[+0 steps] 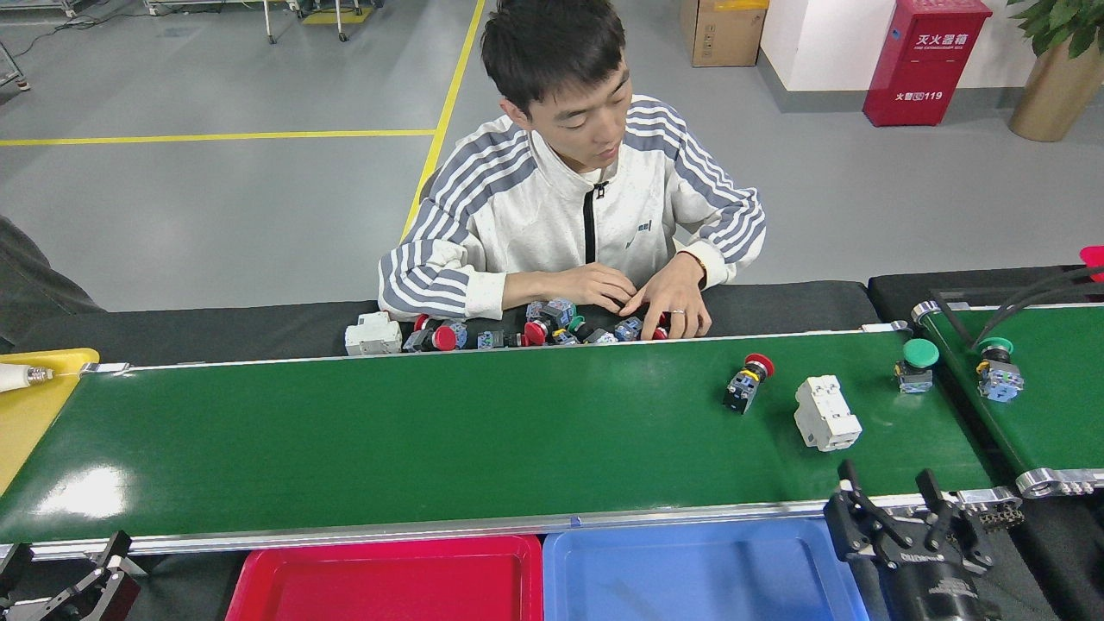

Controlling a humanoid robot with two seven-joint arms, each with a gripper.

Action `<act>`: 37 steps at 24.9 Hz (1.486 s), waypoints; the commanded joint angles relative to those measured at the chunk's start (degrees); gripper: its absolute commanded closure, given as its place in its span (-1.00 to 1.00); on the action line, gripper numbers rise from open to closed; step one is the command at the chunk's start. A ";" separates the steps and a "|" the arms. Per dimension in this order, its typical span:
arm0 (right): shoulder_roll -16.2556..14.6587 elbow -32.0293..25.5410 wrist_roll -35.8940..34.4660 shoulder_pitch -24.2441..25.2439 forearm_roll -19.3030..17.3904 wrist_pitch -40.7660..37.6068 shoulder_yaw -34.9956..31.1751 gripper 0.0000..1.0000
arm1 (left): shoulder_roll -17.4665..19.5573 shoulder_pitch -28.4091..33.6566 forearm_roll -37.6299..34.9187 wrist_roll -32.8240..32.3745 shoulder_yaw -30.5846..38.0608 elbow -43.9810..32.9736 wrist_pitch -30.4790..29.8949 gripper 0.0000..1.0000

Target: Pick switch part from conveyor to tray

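Observation:
The conveyor runs across the head view. On its right part lie a red-capped switch part, a white breaker block and a green-capped switch part. My right gripper stands open at the belt's near rail, just below the white block, with nothing between its fingers. The red tray and the blue tray sit below the rail. My left gripper shows only partly at the bottom left corner.
A person sits behind the belt, both hands on a pile of switch parts on the black table. A second green belt at the right carries a green-capped switch. A yellow tray lies at the left end.

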 commanded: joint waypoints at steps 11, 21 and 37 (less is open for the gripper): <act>-0.67 13.61 1.73 -12.27 0.77 0.24 6.47 0.05 | 0.87 0.11 -0.23 0.40 0.32 -0.21 -0.49 -1.00; -1.64 10.09 1.46 -10.43 -0.19 -4.59 7.78 0.97 | 0.96 0.72 -0.23 0.40 0.24 -0.65 -0.49 -1.00; -2.69 -6.43 1.99 9.96 -12.94 -21.29 -0.48 -0.95 | 0.87 0.90 -0.14 0.04 -0.99 -3.64 -6.90 -1.00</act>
